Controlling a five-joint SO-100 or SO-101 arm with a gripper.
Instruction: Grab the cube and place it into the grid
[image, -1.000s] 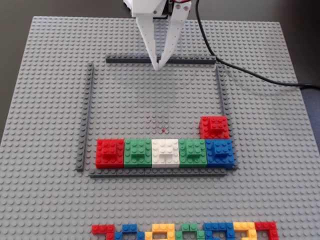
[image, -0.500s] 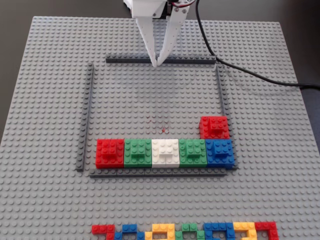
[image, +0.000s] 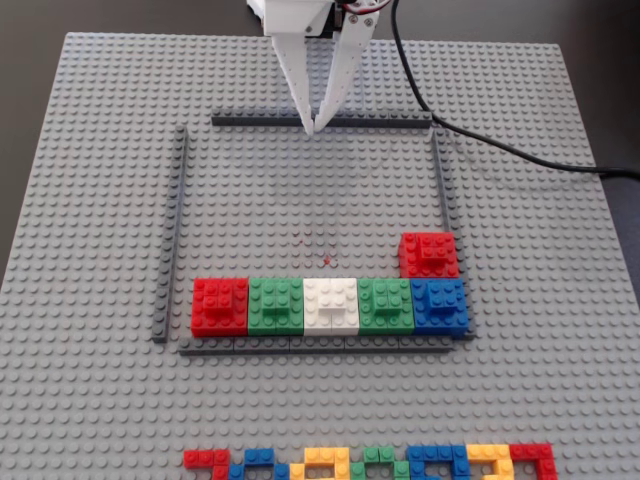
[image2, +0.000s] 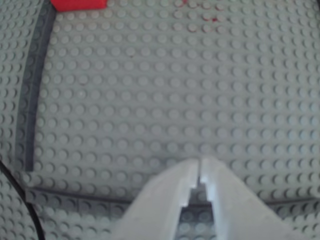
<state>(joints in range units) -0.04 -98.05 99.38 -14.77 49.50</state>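
Observation:
The cube (image: 430, 254) is a small red block with a raised brick on top. It sits inside the grid (image: 172, 235), against the right strip and just above the blue block of the coloured row. My gripper (image: 313, 128) hangs over the middle of the grid's far strip with its white fingers pressed together and nothing between them. The cube is well away from it, toward the near right. In the wrist view my gripper (image2: 200, 162) points over bare studs. Only an edge of the cube (image2: 77, 4) shows at the top left, beside a grid strip (image2: 35, 90).
A row of red, green, white, green and blue blocks (image: 329, 305) lines the grid's near side. A strip of small mixed-colour bricks (image: 370, 462) lies at the baseplate's (image: 90, 120) near edge. A black cable (image: 500, 145) crosses the far right. Tiny red specks (image: 325, 258) dot the grid's middle.
The gripper has drawn back slightly toward the far strip over the last second. All the blocks stay where they were.

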